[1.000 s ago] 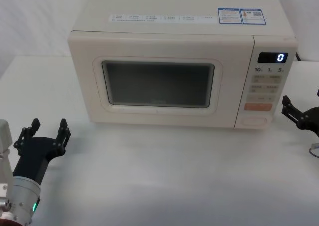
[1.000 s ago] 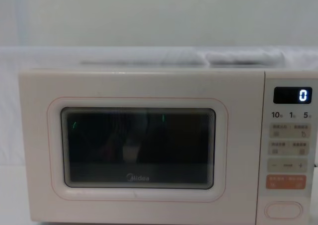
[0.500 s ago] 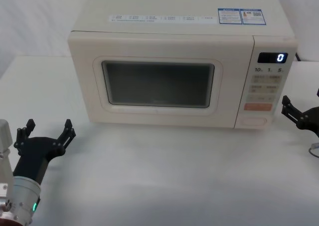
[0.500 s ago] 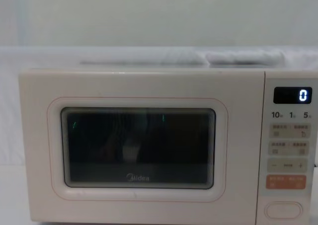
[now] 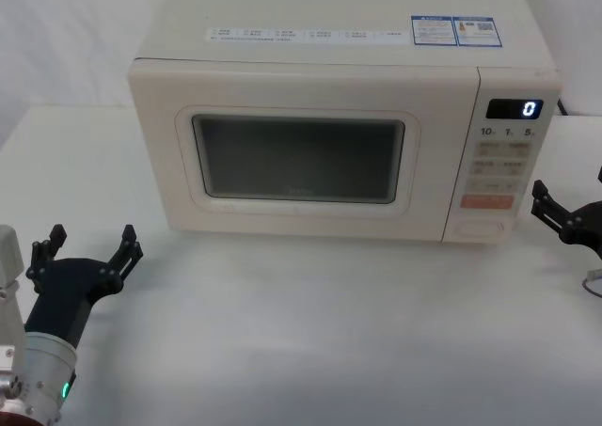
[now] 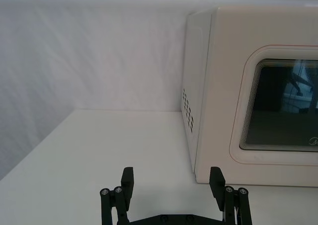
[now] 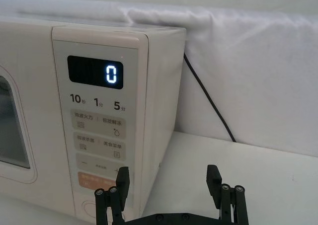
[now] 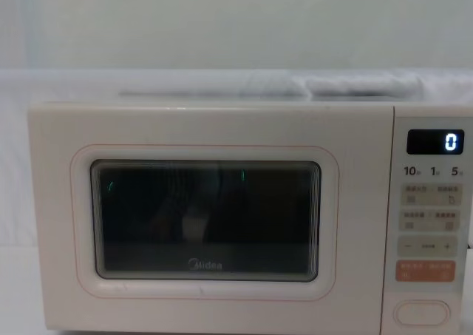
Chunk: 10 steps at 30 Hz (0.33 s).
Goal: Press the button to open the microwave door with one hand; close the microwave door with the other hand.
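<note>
The cream microwave stands at the back of the white table with the microwave door (image 5: 301,158) (image 8: 207,217) (image 6: 278,106) shut flush. The button (image 5: 480,227) (image 8: 422,313) is the wide pill-shaped key at the bottom of the control panel. My left gripper (image 5: 91,243) (image 6: 172,175) hovers low over the table, in front of and left of the door's left corner, open and holding nothing. My right gripper (image 5: 568,189) (image 7: 168,178) is to the right of the control panel at about button height, also open and empty, a short way from the panel.
The control panel (image 7: 97,130) shows a lit "0" display (image 8: 436,141) and an orange key (image 8: 424,271) just above the button. A black power cable (image 7: 208,103) runs down behind the microwave's right side. White cloth (image 6: 99,56) backs the table.
My left gripper's fingers have spread wider apart than a second ago. The right gripper and the microwave have not moved.
</note>
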{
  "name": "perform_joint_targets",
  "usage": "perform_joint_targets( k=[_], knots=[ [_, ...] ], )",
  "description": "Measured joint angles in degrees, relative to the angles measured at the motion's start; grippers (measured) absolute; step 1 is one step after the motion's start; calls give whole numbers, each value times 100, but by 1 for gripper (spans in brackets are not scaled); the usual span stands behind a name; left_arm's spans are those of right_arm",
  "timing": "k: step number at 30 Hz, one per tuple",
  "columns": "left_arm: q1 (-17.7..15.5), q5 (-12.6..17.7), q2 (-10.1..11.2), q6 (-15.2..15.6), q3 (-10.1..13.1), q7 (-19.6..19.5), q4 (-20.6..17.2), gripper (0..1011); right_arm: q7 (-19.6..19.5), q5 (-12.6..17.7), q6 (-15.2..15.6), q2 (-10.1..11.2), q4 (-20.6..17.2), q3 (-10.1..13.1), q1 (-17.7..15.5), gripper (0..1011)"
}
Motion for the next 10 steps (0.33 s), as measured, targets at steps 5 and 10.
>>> perform_joint_targets(
  k=[5, 10],
  knots=[
    [0, 0, 0, 0, 0, 0, 0, 1001, 0, 0, 0, 0, 0, 0, 0, 1002],
    [0, 0, 0, 0, 0, 0, 0, 1001, 0, 0, 0, 0, 0, 0, 0, 1002]
  ],
)
